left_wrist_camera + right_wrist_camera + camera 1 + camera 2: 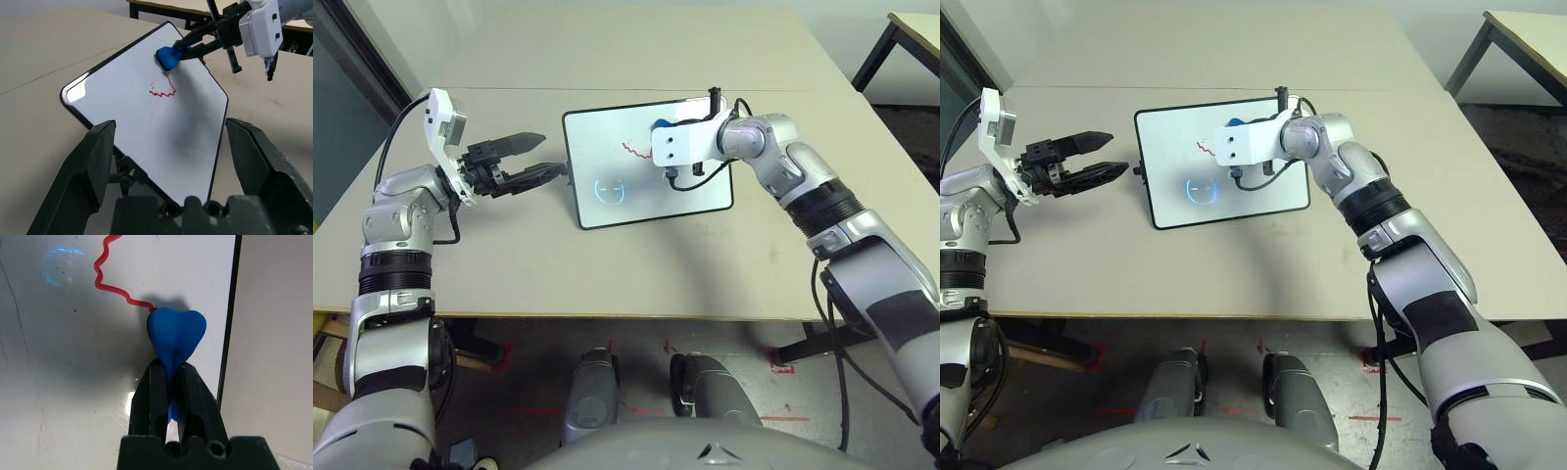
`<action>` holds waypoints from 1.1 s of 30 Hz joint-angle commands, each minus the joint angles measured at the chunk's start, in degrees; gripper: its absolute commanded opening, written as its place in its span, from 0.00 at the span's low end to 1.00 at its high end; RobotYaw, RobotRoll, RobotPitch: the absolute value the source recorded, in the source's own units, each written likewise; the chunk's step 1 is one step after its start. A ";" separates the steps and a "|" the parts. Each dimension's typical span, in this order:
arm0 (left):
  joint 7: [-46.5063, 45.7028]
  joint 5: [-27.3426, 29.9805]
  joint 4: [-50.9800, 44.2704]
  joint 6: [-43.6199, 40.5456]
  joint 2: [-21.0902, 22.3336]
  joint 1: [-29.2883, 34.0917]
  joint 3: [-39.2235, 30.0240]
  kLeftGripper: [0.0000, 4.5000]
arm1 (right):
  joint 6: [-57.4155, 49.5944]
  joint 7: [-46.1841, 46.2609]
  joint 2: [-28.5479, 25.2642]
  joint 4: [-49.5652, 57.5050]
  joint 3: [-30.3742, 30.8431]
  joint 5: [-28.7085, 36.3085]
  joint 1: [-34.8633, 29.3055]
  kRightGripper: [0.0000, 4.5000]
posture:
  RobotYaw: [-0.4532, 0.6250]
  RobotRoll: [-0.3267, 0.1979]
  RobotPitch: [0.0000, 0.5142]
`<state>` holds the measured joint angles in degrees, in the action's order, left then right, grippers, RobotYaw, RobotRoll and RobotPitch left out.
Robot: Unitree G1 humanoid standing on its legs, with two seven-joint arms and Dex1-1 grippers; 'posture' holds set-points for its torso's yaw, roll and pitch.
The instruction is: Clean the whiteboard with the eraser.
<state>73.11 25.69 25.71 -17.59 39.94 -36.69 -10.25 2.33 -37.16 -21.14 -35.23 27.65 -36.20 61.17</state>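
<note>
Thin-framed white rectangular whiteboard [646, 186] lies mid-table. Right gripper [168, 377] pinches the small bright blue eraser [175, 335] squashed between its black fingers, pressing it on the board's far part at the end of a red squiggle [162, 91]. Left gripper [171, 152] spread wide, just left of the board.

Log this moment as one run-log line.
right pincer: shut on eraser, at red squiggle end | left pincer: open, beside board | squiggle not erased
</note>
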 commanded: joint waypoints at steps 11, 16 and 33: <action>-0.24 0.58 -1.04 -0.81 0.16 0.15 -0.19 1.00 | 1.70 1.01 3.05 -3.58 1.87 -0.55 2.86 0.00 | 0.67 0.62 0.15; -0.28 0.61 -1.17 -0.91 0.18 0.34 -0.23 1.00 | 2.21 0.88 1.57 -3.91 1.60 -0.63 2.16 0.00 | 0.67 0.62 0.15; 0.11 0.22 0.12 -0.53 -0.16 -0.64 0.13 1.00 | 0.26 -1.29 -5.55 2.96 0.33 0.13 -4.34 0.00 | 0.66 0.62 0.15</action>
<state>72.91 25.71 25.66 -18.07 39.59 -37.14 -10.26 3.34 -37.59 -26.15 -32.41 28.30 -36.09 57.75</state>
